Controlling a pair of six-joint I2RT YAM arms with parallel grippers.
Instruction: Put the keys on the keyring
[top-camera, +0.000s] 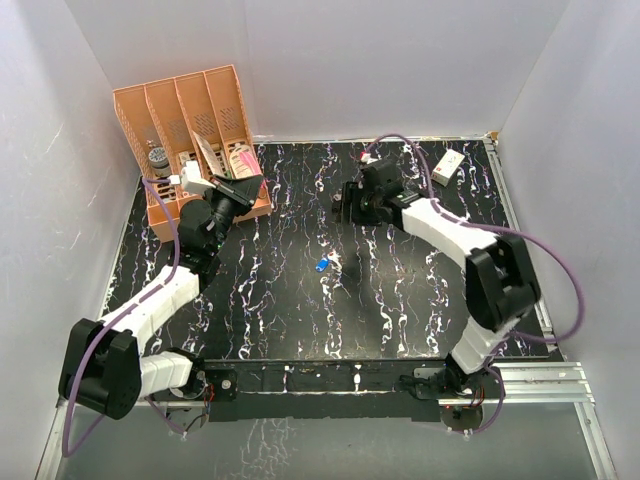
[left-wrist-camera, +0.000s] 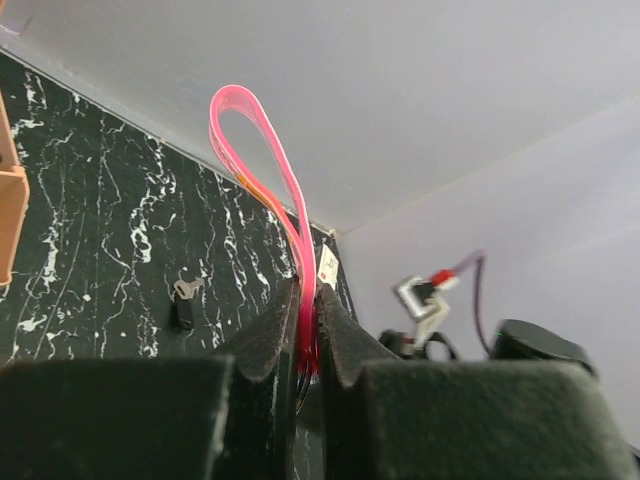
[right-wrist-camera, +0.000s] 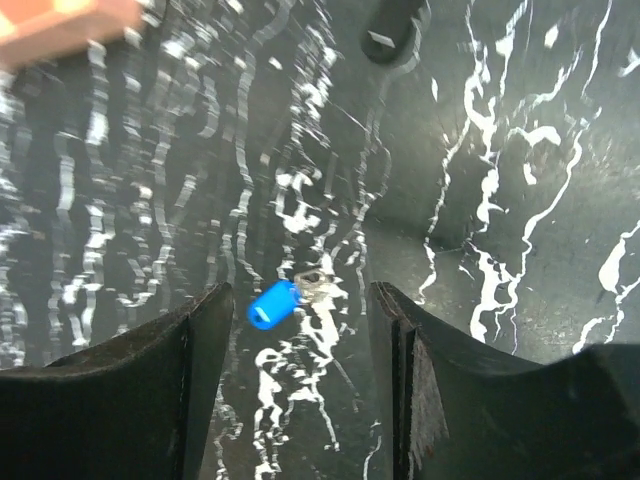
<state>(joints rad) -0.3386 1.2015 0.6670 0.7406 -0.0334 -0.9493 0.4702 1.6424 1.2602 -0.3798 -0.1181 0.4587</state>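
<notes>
The keyring (left-wrist-camera: 250, 150) is a pink strap loop that stands up from my left gripper (left-wrist-camera: 307, 300), which is shut on its lower end. In the top view this gripper (top-camera: 245, 185) is raised next to the orange organizer. A key with a blue head (right-wrist-camera: 273, 303) lies on the black marbled table, its metal blade pointing up and to the right. My right gripper (right-wrist-camera: 300, 310) hovers above it, open, one finger on each side and not touching it. From above, the blue key (top-camera: 321, 264) lies mid-table, in front of the right gripper (top-camera: 345, 212). A dark key (left-wrist-camera: 185, 300) lies flat on the table.
An orange organizer (top-camera: 190, 130) with several slots holding small items stands at the back left. A small white box (top-camera: 447, 166) lies at the back right. White walls close in the table on three sides.
</notes>
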